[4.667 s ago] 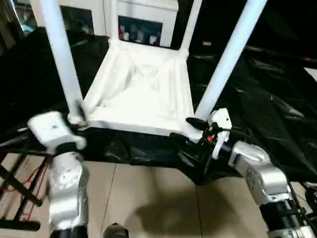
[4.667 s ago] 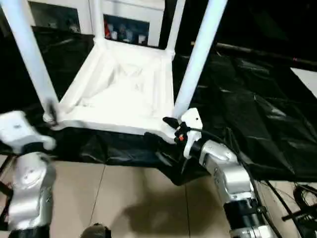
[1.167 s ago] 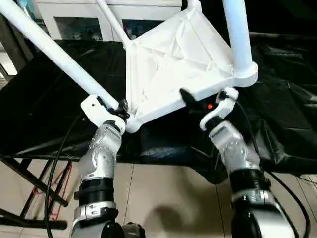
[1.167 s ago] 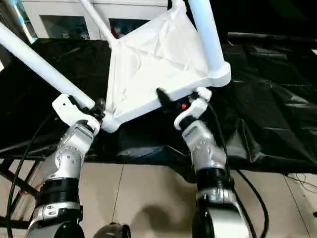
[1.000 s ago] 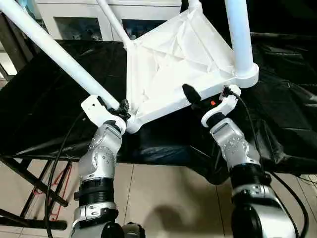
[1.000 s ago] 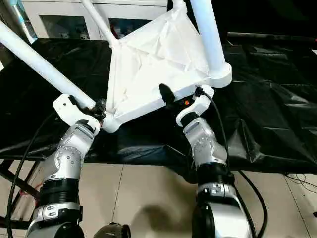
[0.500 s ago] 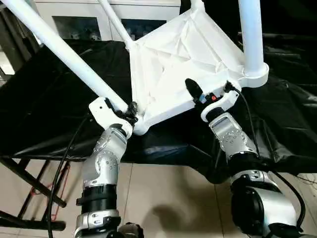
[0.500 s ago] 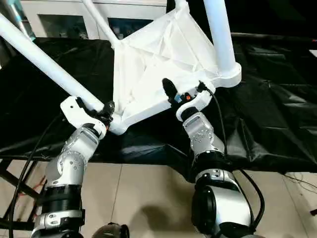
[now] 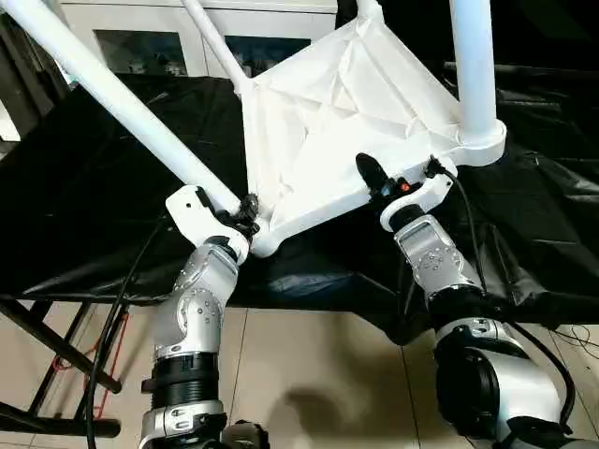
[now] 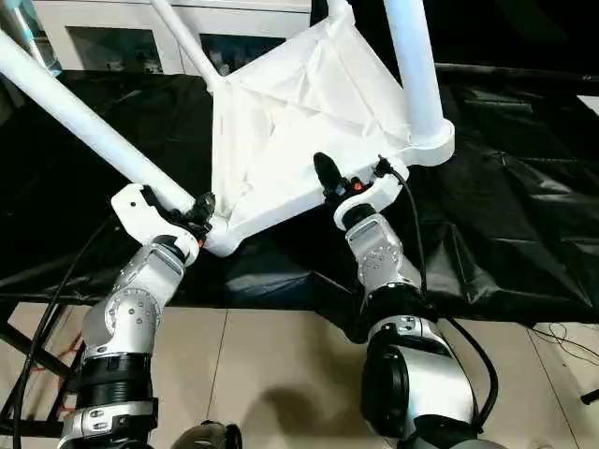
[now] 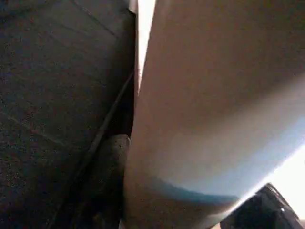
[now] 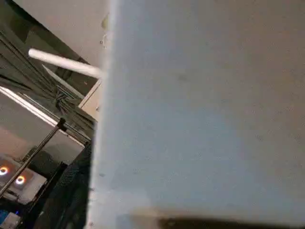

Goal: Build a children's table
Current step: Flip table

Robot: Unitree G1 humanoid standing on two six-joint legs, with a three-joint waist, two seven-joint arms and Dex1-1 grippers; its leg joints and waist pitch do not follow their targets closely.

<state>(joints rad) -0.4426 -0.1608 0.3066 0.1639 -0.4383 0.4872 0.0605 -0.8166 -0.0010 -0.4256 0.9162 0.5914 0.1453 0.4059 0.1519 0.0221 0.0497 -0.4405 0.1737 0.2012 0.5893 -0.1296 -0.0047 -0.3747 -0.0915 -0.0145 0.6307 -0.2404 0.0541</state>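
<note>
My left pincer [image 9: 245, 208] grips a leg [image 9: 131, 110]; right pincer [image 9: 374, 180] clamps the tilted tabletop [image 9: 337, 122] over the desk [image 9: 84, 187]; cabinet [image 9: 159, 37] behind.

both silver forearms reach up and forward, the left claw [image 9: 245, 211] clamped on the base of a leg [image 9: 131, 110], the right claw [image 9: 372, 178] gripping the tabletop [image 9: 328, 122] edge.

No readable text, labels, brands or numbers on any visible surface.
</note>
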